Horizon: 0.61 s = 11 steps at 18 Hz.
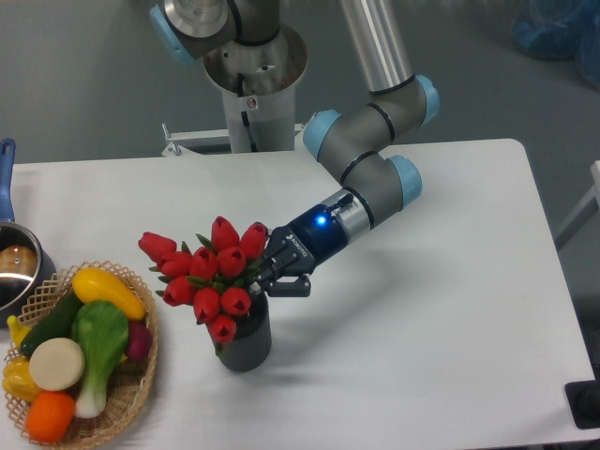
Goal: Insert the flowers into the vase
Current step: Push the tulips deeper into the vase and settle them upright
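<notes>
The flowers [204, 275] are sitting in the vase [246, 342], their red heads fanning out to the left above its rim and hiding most of the opening. The vase is standing upright on the white table [422, 328], just right of a wicker basket [127, 398] that is holding toy vegetables. The gripper [277, 274] is reaching in from the right, level with the blooms and just above the vase's rim. Its dark fingers are pressing close against the bunch, but I cannot tell whether the jaws are gripping the stems or standing apart. A steel pot [13, 267] with a blue handle is peeking in at the left edge.
</notes>
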Motion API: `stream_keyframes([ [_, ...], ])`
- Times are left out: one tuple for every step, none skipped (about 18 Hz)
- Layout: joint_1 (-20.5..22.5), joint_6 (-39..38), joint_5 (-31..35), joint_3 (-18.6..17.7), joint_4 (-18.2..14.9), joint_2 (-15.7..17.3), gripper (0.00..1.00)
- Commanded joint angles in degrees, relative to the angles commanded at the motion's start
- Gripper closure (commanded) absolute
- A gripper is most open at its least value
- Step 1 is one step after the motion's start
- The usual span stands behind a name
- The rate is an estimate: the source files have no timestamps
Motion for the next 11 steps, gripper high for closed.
stream_keyframes([
  [0.0,0.0,0.0,0.0,0.0,0.0,0.84],
  [0.0,0.0,0.0,0.1,0.0,0.0,0.84],
  [0.0,0.0,0.0,0.1,0.0,0.0,0.84],
  [0.0,0.0,0.0,0.2,0.0,-0.1,0.84],
  [0.0,0.0,0.0,0.2,0.0,-0.3,0.84],
  [0.0,0.1,0.0,0.2,0.0,-0.3,0.84],
  [0.0,0.3,0.0,0.1,0.0,-0.3,0.84],
  [0.0,0.4,0.0,0.1,0.0,-0.3,0.83],
  [0.1,0.4,0.0,0.2,0.0,-0.4,0.83],
  [0.0,0.4,0.0,0.2,0.0,-0.4,0.83],
  [0.1,0.7,0.0,0.2,0.0,-0.4,0.82],
])
